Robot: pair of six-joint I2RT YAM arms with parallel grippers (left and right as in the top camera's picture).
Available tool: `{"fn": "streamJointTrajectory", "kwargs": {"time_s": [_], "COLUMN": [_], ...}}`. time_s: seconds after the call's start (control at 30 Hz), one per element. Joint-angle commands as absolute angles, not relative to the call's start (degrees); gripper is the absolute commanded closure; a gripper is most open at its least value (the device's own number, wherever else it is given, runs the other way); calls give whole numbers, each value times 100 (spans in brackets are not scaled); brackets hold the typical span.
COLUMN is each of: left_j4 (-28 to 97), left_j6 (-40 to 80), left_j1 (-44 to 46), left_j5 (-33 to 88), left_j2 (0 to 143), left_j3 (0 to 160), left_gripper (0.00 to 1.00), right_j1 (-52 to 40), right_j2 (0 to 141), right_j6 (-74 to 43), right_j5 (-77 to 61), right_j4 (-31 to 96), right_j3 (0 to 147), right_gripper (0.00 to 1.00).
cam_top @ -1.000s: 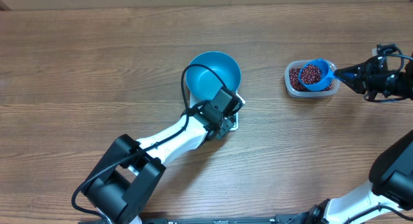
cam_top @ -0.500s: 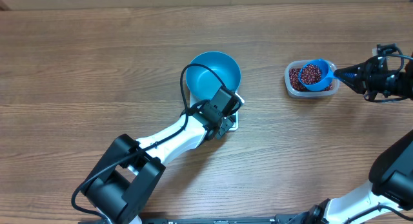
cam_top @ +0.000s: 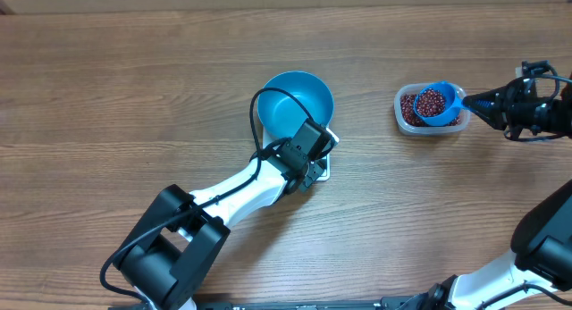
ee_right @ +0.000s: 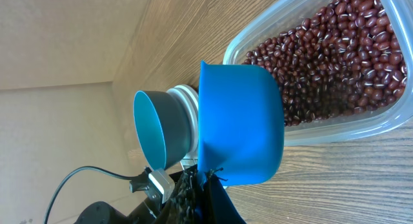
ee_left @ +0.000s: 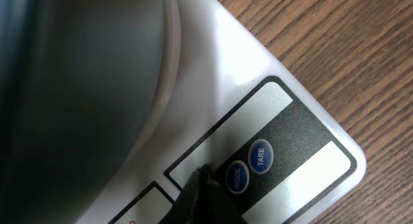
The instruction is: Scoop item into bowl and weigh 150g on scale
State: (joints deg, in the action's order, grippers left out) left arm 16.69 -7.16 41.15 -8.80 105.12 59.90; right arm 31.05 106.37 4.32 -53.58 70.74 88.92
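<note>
right fingers (ee_right: 193,199) clamped on the scoop (ee_right: 239,121) of beans (cam_top: 433,99) over the tub (ee_right: 361,126); left fingers (ee_left: 192,197) shut, maybe touching the scale (ee_left: 277,101).

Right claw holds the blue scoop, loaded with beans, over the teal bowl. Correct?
No. The right claw holds the loaded scoop over the clear tub of beans, not the teal bowl, which sits apart on the scale. The overhead view shows it.

Even bright light; soft shadows; close-ups blurred.
</note>
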Motion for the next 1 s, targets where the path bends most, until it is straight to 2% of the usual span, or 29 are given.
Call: {"fn": "streamJointTrajectory", "kwargs": {"time_s": [0.0,0.97], "left_j4": [1662,1732], "left_j6": [-622,-685], "left_j1": [4086,4088], "left_j5": [-808,-790], "left_j2": [10626,10641], "left_j3": [5933,5933], "left_gripper": [96,96], "right_j1": [3124,3124], "right_j2": [10665,10665], "right_j6": [484,484], "right_j5": [-5492,-5492], "right_j4": [7065,7059], "right_j3": [8921,8921], "right_gripper": [96,96]}}
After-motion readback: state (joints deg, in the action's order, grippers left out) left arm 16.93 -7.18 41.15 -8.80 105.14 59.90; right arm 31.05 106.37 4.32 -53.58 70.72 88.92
